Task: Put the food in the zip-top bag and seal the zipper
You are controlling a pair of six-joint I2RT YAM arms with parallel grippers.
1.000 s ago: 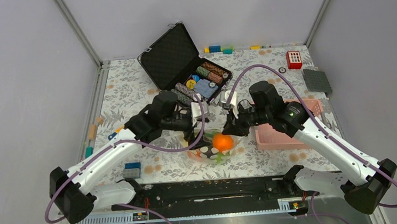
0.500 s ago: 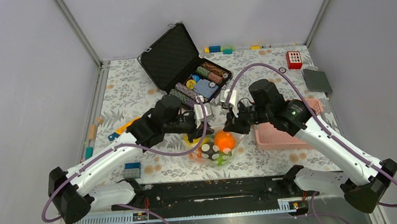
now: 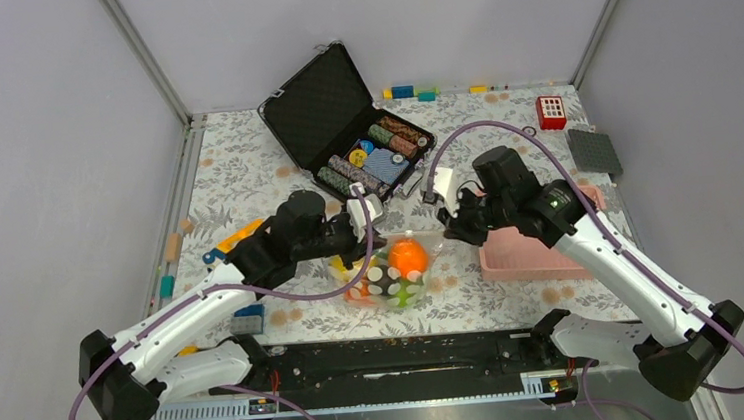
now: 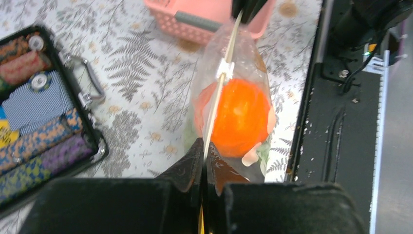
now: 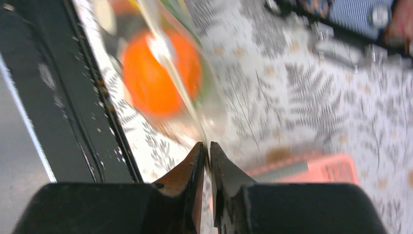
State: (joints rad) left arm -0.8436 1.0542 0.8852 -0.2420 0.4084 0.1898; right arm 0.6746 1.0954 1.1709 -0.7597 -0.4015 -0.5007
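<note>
Angling inward from either side, left fingers [image 4: 187,168] and right fingers [image 5: 189,170] pinch opposite ends of the zipper [image 4: 216,107].

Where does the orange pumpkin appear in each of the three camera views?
Top external: near the centre, the orange pumpkin sits inside the zip-top bag.
Left wrist: middle of the picture, slightly right.
Right wrist: upper left, blurred.
Shared landmark: the pink basket, at the top in left wrist, lower right in right wrist.

A lab robot cell: plain grey wall panels [image 3: 42,146], aluminium corner posts [image 3: 143,57], fern-print-covered desk [image 3: 244,170], black metal mounting rail [image 3: 409,352] along the bottom.
</note>
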